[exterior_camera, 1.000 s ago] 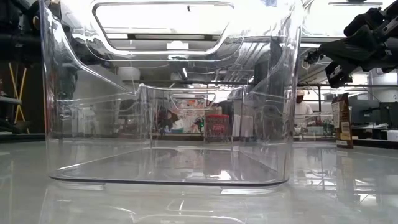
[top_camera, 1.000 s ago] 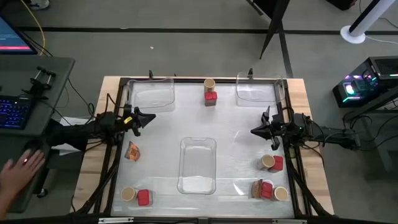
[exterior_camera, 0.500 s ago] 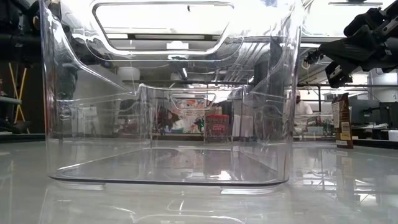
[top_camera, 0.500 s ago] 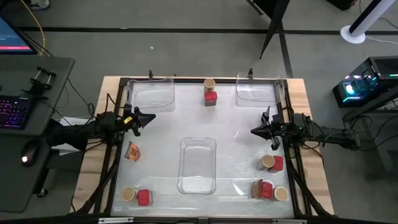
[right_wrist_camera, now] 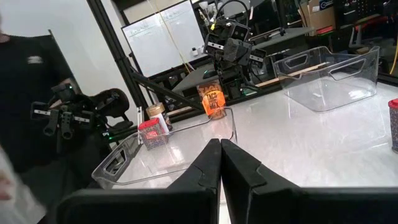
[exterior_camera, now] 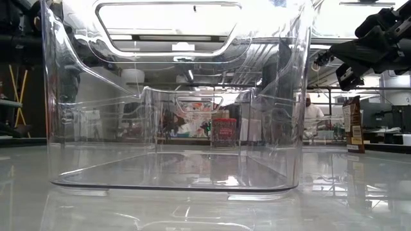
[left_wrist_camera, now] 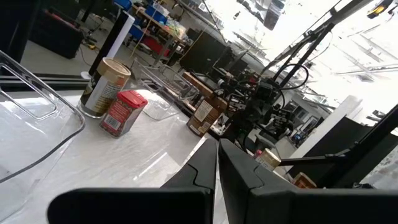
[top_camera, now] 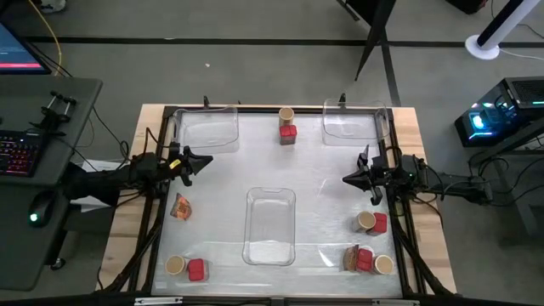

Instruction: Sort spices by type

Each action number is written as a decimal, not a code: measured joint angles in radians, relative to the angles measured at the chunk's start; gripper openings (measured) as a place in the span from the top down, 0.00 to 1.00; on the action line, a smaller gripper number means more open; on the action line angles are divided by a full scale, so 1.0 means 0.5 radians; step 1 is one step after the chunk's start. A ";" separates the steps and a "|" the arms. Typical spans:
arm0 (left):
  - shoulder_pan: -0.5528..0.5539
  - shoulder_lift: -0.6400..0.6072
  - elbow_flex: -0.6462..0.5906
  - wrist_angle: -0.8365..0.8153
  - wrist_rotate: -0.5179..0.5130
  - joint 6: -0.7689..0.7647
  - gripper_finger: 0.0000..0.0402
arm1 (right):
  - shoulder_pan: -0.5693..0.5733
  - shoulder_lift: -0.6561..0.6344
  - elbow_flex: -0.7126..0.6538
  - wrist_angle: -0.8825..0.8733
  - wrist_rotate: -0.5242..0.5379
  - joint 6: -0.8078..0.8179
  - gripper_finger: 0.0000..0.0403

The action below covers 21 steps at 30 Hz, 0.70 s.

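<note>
Both grippers, left gripper [top_camera: 206, 159] and right gripper [top_camera: 347, 179], show you fingers pressed together, empty, in wrist views; overhead and low views reveal the centre tray [top_camera: 270, 225] between them.

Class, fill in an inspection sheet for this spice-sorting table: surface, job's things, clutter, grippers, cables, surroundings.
Surface: white table, glossy.
Job's things: red box beside jar at far edge; foil packet at left; jar and red box near left corner; more boxes, jars and a packet near right corner; three clear trays, all empty.
Clutter: nothing seen.
Grippers: left gripper and right gripper shut, holding nothing, above the table's sides.
Cables: yellow cable on floor.
Surroundings: desk with keyboard left; lit computer case right.
</note>
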 joint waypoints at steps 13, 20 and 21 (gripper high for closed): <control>0.001 0.001 -0.001 0.008 -0.001 -0.001 0.98 | 0.000 0.000 0.001 0.000 0.000 0.000 0.99; 0.001 0.000 -0.001 0.230 -0.016 -0.340 0.98 | 0.000 0.000 0.001 0.000 0.000 0.000 0.99; 0.002 0.000 -0.001 0.285 -0.062 -0.387 0.98 | 0.000 0.000 0.000 -0.001 0.000 0.000 0.99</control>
